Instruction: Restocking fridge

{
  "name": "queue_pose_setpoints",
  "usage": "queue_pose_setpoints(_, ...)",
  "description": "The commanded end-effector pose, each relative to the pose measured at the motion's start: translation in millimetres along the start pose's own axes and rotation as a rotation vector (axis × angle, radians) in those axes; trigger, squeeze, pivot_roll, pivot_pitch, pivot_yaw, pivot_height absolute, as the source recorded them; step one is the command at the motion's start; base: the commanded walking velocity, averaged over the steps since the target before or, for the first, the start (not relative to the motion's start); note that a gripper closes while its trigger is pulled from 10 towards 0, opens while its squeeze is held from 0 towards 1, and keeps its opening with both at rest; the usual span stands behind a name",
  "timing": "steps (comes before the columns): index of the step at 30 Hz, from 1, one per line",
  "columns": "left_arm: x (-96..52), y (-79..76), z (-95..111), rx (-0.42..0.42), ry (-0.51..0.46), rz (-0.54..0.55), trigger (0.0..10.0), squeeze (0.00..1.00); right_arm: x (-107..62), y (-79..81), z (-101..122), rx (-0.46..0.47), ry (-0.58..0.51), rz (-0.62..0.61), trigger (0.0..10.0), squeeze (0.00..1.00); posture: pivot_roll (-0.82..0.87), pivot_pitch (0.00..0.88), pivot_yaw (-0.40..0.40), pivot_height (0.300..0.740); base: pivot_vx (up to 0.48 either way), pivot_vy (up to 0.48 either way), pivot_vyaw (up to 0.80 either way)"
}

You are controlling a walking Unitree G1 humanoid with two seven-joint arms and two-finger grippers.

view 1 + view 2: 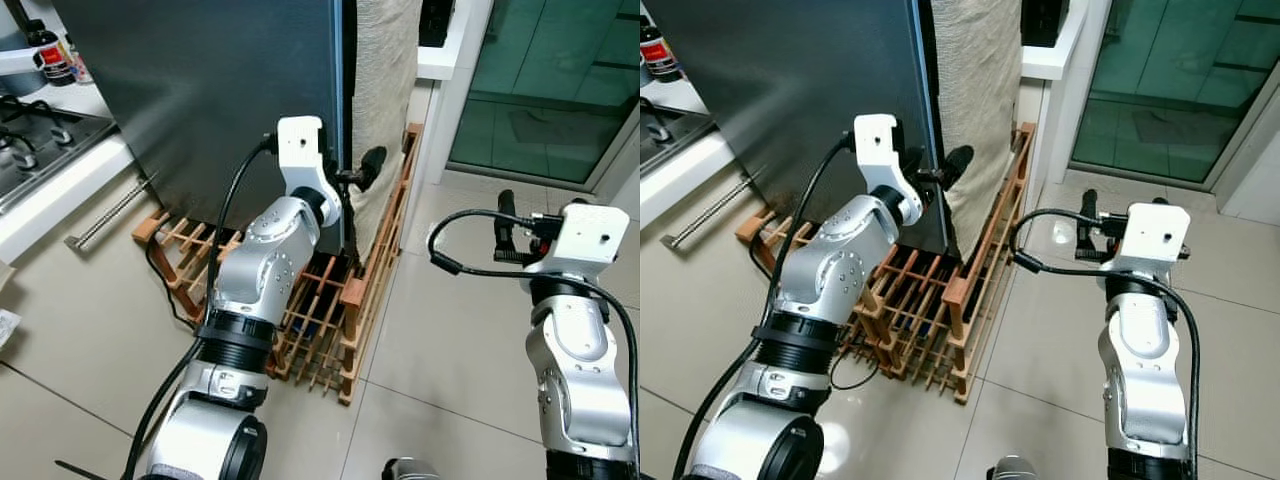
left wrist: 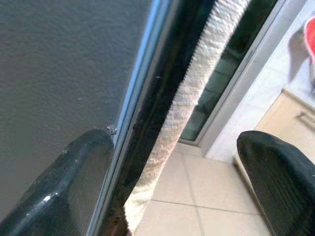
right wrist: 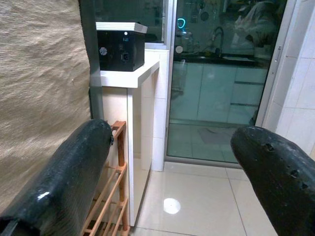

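Straight ahead of the robot stands the fridge (image 1: 210, 90), a tall dark grey cabinet with a matte, faintly textured front and a thin pale blue strip running down its right-hand edge. Just beside that edge hangs a beige woven cloth (image 1: 385, 90), and between the two is a dark narrow gap. At the foot of the fridge a wooden rack (image 1: 340, 310) of reddish-brown slats lies on the pale tiled floor (image 1: 440, 350), with its far side rising along the cloth. To the robot's left a white counter (image 1: 55, 185) carries a gas hob (image 1: 35, 140), and a bottle with a red label (image 1: 50, 55) stands behind it.

The left arm is raised and bent at the elbow, its white wrist block held up against the fridge edge. The left gripper (image 2: 177, 177) straddles that edge with its fingers spread apart: one finger (image 2: 64, 187) lies against the grey door front, the other (image 2: 280, 177) stands clear beyond the cloth.

The right arm is held upright well to the right, over bare floor. The right gripper (image 3: 172, 177) is spread wide and holds nothing, pointing towards a glass door (image 3: 216, 83) and a white ledge (image 3: 130, 76) bearing a black box (image 3: 120, 46).
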State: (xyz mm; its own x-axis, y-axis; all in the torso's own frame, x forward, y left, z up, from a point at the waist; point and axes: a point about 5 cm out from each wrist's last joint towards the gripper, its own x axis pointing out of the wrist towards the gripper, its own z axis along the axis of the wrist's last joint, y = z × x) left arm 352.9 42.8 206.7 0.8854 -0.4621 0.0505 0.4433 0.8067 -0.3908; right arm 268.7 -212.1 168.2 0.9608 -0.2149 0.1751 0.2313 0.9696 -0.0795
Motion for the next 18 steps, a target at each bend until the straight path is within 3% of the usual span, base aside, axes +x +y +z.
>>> queue_pose_setpoints(1, 9.8, -31.4, 10, -0.069, -0.027, -0.096, 10.0, 0.0, -0.3, -0.2, -2, 0.016, 0.013, -0.007, 10.0, 0.2, -0.21, 0.029, 0.073, 0.74, 0.0, 0.0, 0.0)
queue_pose_setpoints(18, 14.8, -63.0, 18, -0.164, -0.028, -0.239, 10.0, 0.0, -0.9, -0.1, -4, 0.013, 0.021, -0.014, 10.0, 0.2, -0.21, 0.033, 0.078, 0.74, 0.0, 0.0, 0.0)
